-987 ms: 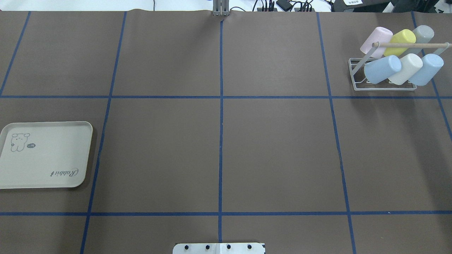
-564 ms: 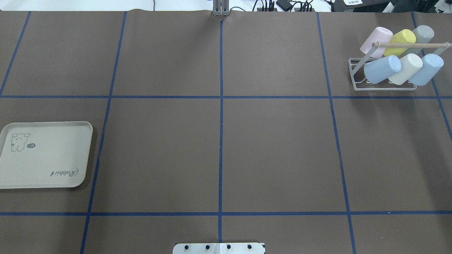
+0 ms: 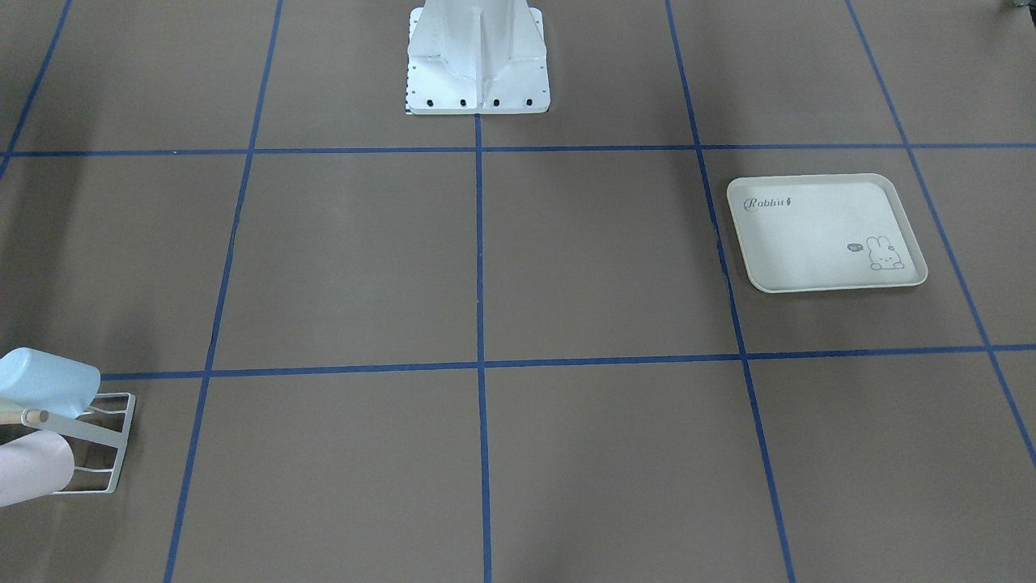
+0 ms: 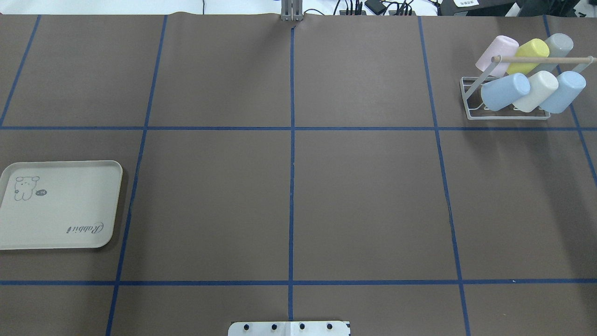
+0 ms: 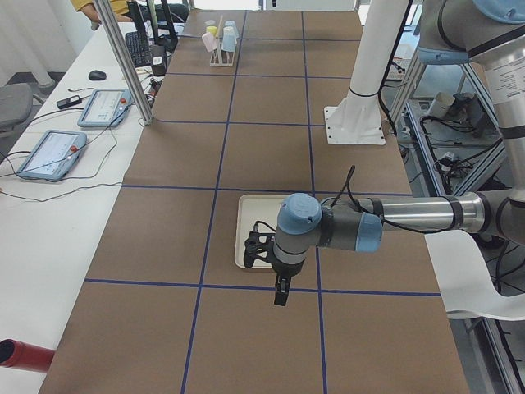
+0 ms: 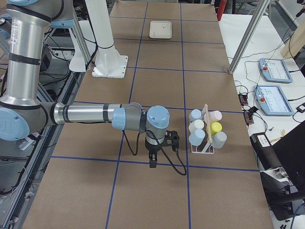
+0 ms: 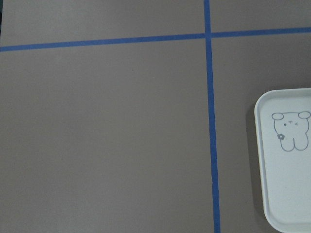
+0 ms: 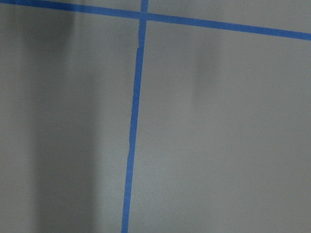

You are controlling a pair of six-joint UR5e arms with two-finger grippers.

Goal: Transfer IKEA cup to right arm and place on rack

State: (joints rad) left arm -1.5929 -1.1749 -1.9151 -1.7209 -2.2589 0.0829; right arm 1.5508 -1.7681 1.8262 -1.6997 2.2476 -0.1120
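Every cup you can see is on the rack [image 4: 471, 100], at the far right of the worktop [image 4: 364, 196] in the overhead view. There are six cups, all lying tilted. The back row is a pink cup [image 4: 496, 51], a yellow cup [image 4: 529, 52] and a grey cup [image 4: 558, 45]. The front row is a blue cup [image 4: 503, 91], a cream cup [image 4: 537, 91] and a second blue cup [image 4: 565, 91]. The dowel [image 4: 545, 59] runs across above them. You cannot tell from these views which of the six is the task's cup.

Only the two side cameras show you the hands. From the right end, the right arm [image 6: 86, 114] reaches out high over the worktop. Its right hand [image 6: 153, 160] points down, near the rack but apart from it, with a black cable [image 6: 174, 166] looping below the wrist. You cannot tell whether its fingers are apart or together. The right wrist view shows only brown paper and blue tape [image 8: 133, 121].

From the left end, the left hand [image 5: 280, 291] also points down, just beside the near edge of the tray [image 5: 244, 246]. Its finger state cannot be told either. The left wrist view catches the tray's printed corner at the right edge. In the overhead view the tray sits at the worktop's left edge, well apart from the rack.
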